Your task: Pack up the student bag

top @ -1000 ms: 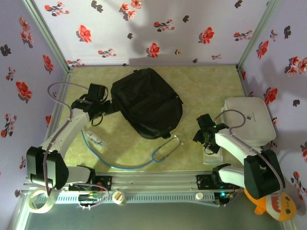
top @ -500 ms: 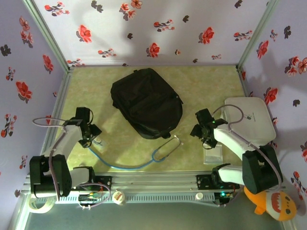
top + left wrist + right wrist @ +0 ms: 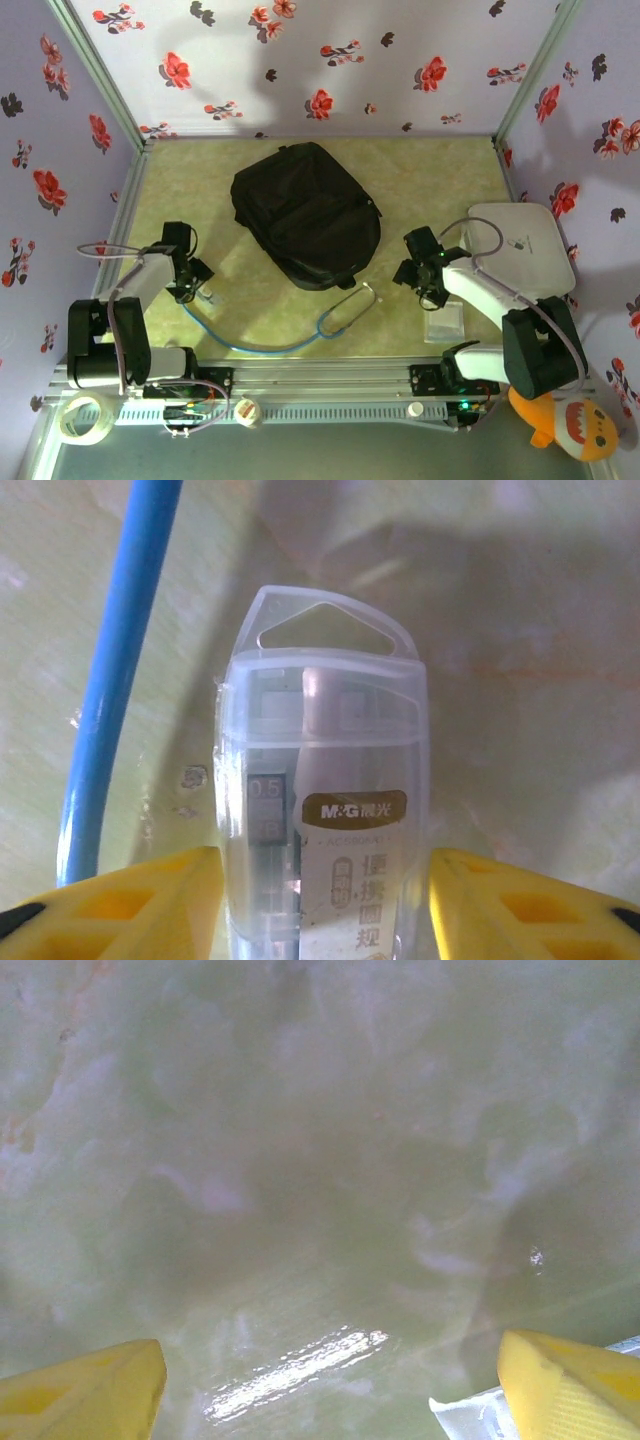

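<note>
Looking down from above, the bag (image 3: 305, 210) lies flat at the far middle of the table (image 3: 440, 175); I cannot tell whether its zip is open. Nothing seems packed yet. A clear compass case (image 3: 206, 294), a blue tube (image 3: 262, 346) and a clear packet (image 3: 443, 322) all lie on the table nearer than the bag. The left gripper (image 3: 190, 278) hangs over the case, and the right gripper (image 3: 425, 278) is just beyond the packet.

In the left wrist view, yellow fingers (image 3: 120, 900) sit close against both sides of the case; I cannot tell whether they pinch it.

In the right wrist view, the fingers (image 3: 565, 1375) stand wide apart over bare table.

I judge the first pick is barely begun, with all the packing left.
</note>
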Controlling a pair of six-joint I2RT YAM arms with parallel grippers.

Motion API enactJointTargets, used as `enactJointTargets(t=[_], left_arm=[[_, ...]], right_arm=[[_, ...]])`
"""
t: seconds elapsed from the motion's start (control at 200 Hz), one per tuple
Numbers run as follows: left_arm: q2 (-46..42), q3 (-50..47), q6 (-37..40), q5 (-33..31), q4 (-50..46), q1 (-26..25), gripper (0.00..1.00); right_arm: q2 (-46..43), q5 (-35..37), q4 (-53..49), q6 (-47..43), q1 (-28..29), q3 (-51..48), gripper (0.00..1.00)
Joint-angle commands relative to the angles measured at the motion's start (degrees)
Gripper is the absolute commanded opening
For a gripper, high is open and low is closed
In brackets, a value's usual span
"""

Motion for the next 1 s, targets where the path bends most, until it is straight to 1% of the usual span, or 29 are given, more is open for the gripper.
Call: enactJointTargets(t=[0.0, 0.155, 0.29, 0.535, 0.685, 0.8, 0.855, 0.995], left_arm=[[1.3, -0.5, -0.8, -0.3, 0.3, 0.4, 0.61], [2.8, -0.3, -0.3, -1.2, 0.8, 0.3, 0.64], [5.1, 0.3, 0.2, -1.9, 0.9, 0.4, 0.63], [5.8, 1.0, 1.0, -1.5, 1.3, 0.1, 0.53], [3.9, 2.3, 1.4, 1.3, 1.3, -0.9, 0.51], [2.6, 4.6, 1.1, 4.8, 0.8, -2.9, 0.51], [1.9, 6.1, 0.3, 6.2, 0.4, -4.6, 0.51], [1.1, 9.7, -3.1, 9.9, 1.6, -9.0, 0.51]], right_arm=[[1.0, -0.3, 0.2, 0.2, 0.7, 1.9, 0.86], [1.6, -0.4, 0.6, 0.3, 1.0, 2.4, 0.86], [1.7, -0.4, 0.7, 0.4, 1.4, 2.9, 0.86], [2.0, -0.3, 1.1, 0.3, 2.1, 4.4, 0.86], [2.9, -0.5, 1.9, -0.1, 3.8, 6.7, 0.87], [3.1, -1.5, 3.9, -0.3, 7.0, 8.8, 0.87], [2.9, -3.0, 5.4, -0.2, 8.6, 9.9, 0.87], [2.9, -11.5, 14.1, 0.9, 11.7, 11.1, 0.86]])
